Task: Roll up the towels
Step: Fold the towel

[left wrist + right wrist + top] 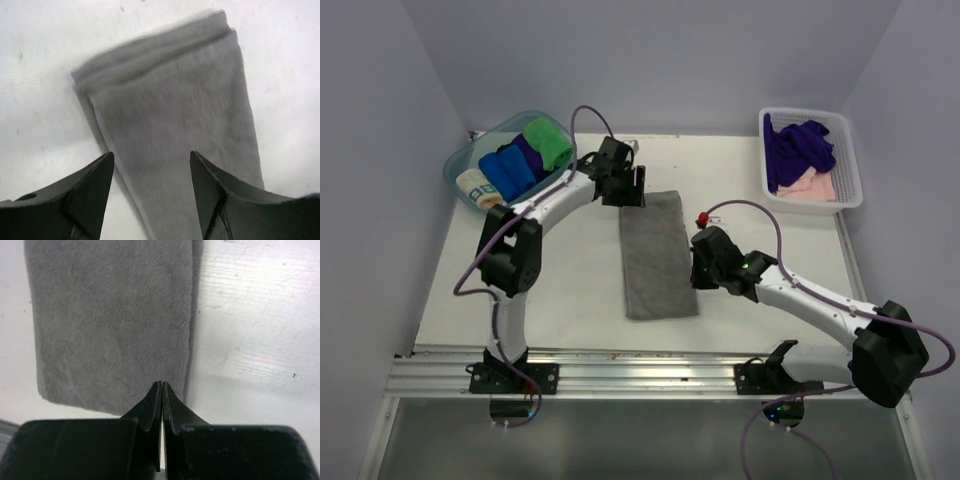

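A grey towel, folded into a long strip, lies flat in the middle of the table. My left gripper hovers at the strip's far end. In the left wrist view this gripper stands open, with the grey towel beneath the gap and nothing held. My right gripper sits at the towel's right edge near the near end. Seen from the right wrist, it is shut and empty, its tips over the towel's right border. A dark purple towel and a pale pink towel lie bunched in a white basket.
A translucent blue bin at the back left holds rolled cloths in green, blue, purple and white. The white basket stands at the back right. A metal rail runs along the near edge. Walls close in on both sides.
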You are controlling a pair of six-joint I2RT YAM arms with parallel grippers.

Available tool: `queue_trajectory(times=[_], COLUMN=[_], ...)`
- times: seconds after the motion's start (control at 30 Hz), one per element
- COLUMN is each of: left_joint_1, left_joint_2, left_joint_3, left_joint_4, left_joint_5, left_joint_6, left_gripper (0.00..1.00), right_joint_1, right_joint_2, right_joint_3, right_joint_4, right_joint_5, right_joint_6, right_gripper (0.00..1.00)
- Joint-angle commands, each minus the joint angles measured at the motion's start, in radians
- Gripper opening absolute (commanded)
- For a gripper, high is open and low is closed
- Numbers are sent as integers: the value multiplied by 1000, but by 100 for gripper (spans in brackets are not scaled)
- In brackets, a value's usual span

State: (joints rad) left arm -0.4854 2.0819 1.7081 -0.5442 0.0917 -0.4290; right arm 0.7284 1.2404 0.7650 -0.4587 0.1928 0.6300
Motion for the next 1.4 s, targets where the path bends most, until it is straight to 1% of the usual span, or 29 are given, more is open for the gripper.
queue_trajectory(times=[0.0, 0.03, 0.07, 0.13, 0.17, 0.2, 0.27, 0.33, 0.47, 0.67, 0.73, 0.83, 0.93, 1.03, 1.07, 1.1, 1.17, 1.2, 1.3, 1.33, 1.37], left_joint_1=[-57, -74, -84, -120, -136, -150, -208, -264, -317, -325, -325, -328, -329, -329, -329, -329, -338, -347, -357, -358, -358], left_joint_2=[-241, -276, -345, -402, -445, -463, -499, -513, -537, -523, -507, -454, -440, -496, -529, -545, -591, -602, -640, -648, -658], left_joint_3=[-164, -212, -305, -388, -460, -494, -572, -611, -708, -792, -826, -848, -814, -783, -777, -777, -788, -795, -840, -875, -895], left_joint_4=[9, 16, 27, 47, 53, 68, 79, 93, 138, 164, 223, 257, 205, 142, 129, 104, 86, 75, 85, 98, 111], left_joint_5=[-32, -32, -40, -37, -15, -4, 14, 25, 84, 72, 83, 97, 62, 20, 13, 11, 6, 6, 16, 22, 37], left_joint_6=[-37, -50, -62, -99, -123, -135, -164, -183, -231, -263, -277, -283, -257, -234, -229, -229, -231, -235, -258, -264, -274], left_gripper=[66, 63, 61, 56, 54, 52, 50, 49, 47, 46, 45, 43, 42, 43, 44, 47, 49, 50, 52, 53, 53], right_joint_1=[45, 63, 69, 94, 101, 109, 127, 129, 129, 129, 131, 129, 132, 132, 132, 132, 132, 131, 132, 132, 132], right_joint_2=[-38, -45, -48, -52, -48, -45, -33, -27, -15, 22, 48, 86, 96, 51, 15, -5, -59, -73, -107, -107, -102], right_joint_3=[16, 5, 0, -12, -13, -13, -16, -27, -44, -70, -82, -111, -118, -107, -104, -101, -93, -90, -92, -101, -102], right_joint_4=[-84, -90, -97, -98, -97, -97, -94, -87, -74, -37, -31, -12, -6, -23, -28, -23, -38, -49, -64, -64, -69], right_joint_5=[14, 11, 11, 2, -3, -3, -7, -6, 2, 4, 20, 37, 19, 19, 10, -1, -7, 3, 19, 14, 11], right_joint_6=[31, 37, 48, 59, 65, 69, 80, 86, 100, 102, 103, 111, 114, 112, 96, 89, 77, 74, 54, 45, 30], right_gripper=[0, 0, 0, 0, 0, 0, 0, 0, 0, 0, 0, 0, 0, 0, 0, 0, 5, 11, 24, 34, 36])
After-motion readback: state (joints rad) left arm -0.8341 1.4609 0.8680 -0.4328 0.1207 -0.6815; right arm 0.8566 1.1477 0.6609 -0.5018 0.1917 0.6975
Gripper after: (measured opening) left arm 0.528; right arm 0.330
